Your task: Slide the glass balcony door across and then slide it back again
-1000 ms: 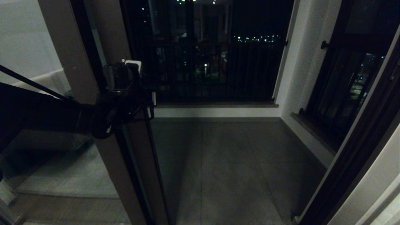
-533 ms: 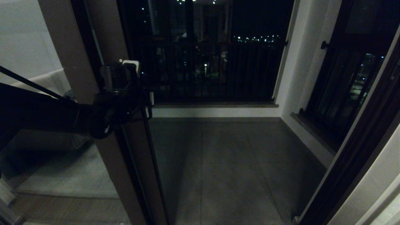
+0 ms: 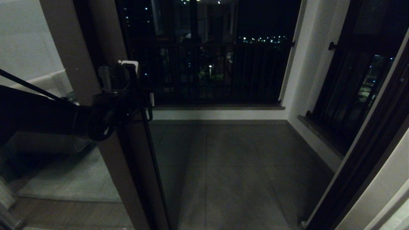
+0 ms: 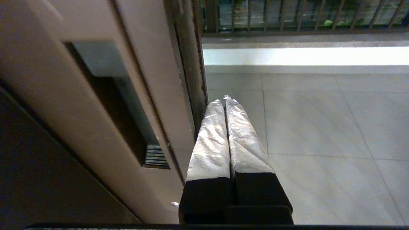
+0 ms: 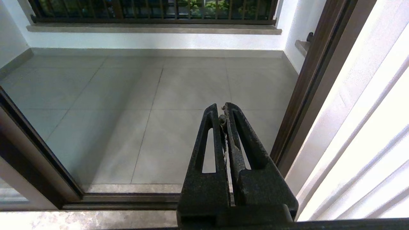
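The glass balcony door (image 3: 115,166) stands at the left of the doorway, with its brown stile (image 4: 57,105) and recessed handle slot (image 4: 111,105) close by in the left wrist view. My left gripper (image 4: 224,101) is shut with nothing between its silver-wrapped fingers (image 4: 209,143). One finger lies against the door's dark leading edge (image 4: 188,64), on the balcony side of the stile. In the head view the left gripper (image 3: 134,92) sits at about handle height on that edge. My right gripper (image 5: 220,108) hangs shut and empty over the threshold, out of the head view.
The doorway opens onto the grey tiled balcony floor (image 3: 230,166). A black barred railing window (image 3: 211,64) closes the far side and a barred side window (image 3: 351,83) the right. The fixed door frame (image 5: 303,95) and the floor track (image 5: 127,199) lie near my right gripper.
My left gripper and the door's leading edge have moved leftward together. The opening onto the balcony has grown a little wider.
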Robot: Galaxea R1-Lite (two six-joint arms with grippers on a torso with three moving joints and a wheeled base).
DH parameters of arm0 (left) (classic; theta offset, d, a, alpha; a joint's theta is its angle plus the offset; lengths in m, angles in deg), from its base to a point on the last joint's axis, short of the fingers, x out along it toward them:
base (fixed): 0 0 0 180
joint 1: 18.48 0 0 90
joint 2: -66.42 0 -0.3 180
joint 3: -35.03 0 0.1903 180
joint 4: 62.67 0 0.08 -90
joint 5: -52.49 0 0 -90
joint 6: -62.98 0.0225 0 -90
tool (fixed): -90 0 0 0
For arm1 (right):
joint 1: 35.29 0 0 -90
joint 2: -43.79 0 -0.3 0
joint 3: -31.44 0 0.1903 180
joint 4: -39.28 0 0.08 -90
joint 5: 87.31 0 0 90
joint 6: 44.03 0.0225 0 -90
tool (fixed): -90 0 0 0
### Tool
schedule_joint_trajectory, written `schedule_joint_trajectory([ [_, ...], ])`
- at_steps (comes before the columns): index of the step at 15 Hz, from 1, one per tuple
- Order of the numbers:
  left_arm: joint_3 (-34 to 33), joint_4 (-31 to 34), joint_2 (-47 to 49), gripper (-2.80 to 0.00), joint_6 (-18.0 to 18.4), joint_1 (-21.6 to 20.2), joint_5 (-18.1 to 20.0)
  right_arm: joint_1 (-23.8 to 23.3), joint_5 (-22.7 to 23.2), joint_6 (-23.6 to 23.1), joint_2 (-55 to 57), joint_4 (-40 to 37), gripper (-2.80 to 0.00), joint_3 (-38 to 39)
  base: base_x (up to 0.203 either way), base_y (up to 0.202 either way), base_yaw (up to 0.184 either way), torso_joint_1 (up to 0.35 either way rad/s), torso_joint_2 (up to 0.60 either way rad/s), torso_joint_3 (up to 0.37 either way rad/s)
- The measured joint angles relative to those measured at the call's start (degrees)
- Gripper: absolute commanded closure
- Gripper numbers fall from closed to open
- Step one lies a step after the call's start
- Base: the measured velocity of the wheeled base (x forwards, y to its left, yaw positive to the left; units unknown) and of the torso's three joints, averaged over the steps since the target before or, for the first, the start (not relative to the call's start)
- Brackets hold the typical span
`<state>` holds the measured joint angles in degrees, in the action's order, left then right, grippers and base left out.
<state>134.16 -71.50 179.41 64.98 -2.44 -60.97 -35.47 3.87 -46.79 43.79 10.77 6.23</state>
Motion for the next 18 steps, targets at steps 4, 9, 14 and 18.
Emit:
schedule_joint_trajectory([
  [4, -3.3, -0.07, -3.19, 0.0, 0.09, 0.74, 1.53, 0.0, 0.0, -0.02, 0.0, 0.0, 0.0, 0.0, 0.0, 0.0, 0.0, 0.0, 0.0, 0.0],
  [9, -10.6, 0.02, -11.7, 0.0, 0.21, 1.11, 3.38, 0.0, 0.0, 0.0, 0.0, 0.03, 0.0, 0.0, 0.0, 0.0, 0.0, 0.0, 0.0, 0.0],
  [14, -23.15, 0.83, -27.49, 0.0, 0.0, 0.95, 3.56, 0.0, 0.0, -0.02, 0.0, 0.0, 0.0, 0.0, 0.0, 0.0, 0.0, 0.0, 0.0, 0.0],
  [18, -33.08, 9.11, -45.95, 0.0, -0.05, 0.93, 4.35, 0.0, 0.0, 0.0, 0.0, -0.02, 0.0, 0.0, 0.0, 0.0, 0.0, 0.0, 0.0, 0.0],
])
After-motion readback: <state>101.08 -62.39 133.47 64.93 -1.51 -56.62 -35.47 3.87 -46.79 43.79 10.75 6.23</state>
